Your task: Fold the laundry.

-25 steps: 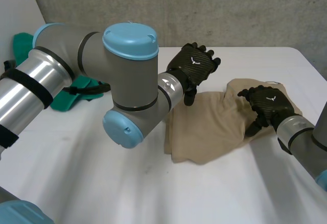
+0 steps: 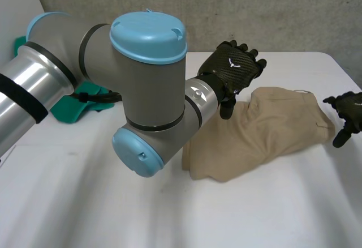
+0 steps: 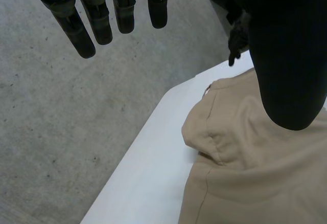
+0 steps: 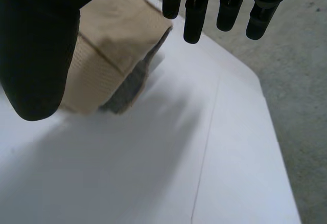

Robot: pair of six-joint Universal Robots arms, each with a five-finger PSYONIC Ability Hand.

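A beige garment (image 2: 266,126) lies bunched on the white table (image 2: 85,202), right of the middle. My left hand (image 2: 235,69) hovers over its far left edge, fingers straight and holding nothing. In the left wrist view this hand (image 3: 100,22) hangs above the garment (image 3: 255,162), clear of it. My right hand (image 2: 349,112) is just off the garment's right end, open and empty. The right wrist view has its fingers (image 4: 194,14) spread over bare table (image 4: 153,173), with the garment's folded end (image 4: 115,32) under the thumb side.
A green cloth (image 2: 85,103) lies at the table's far left, behind my left arm (image 2: 141,89). The table's far edge (image 3: 148,137) runs close behind the garment, with grey concrete floor (image 3: 61,121) beyond. My right hand (image 3: 238,35) appears small past the garment.
My right hand has moved off the garment's right part and pulled away to the right. My left hand has shifted slightly right along the far edge.
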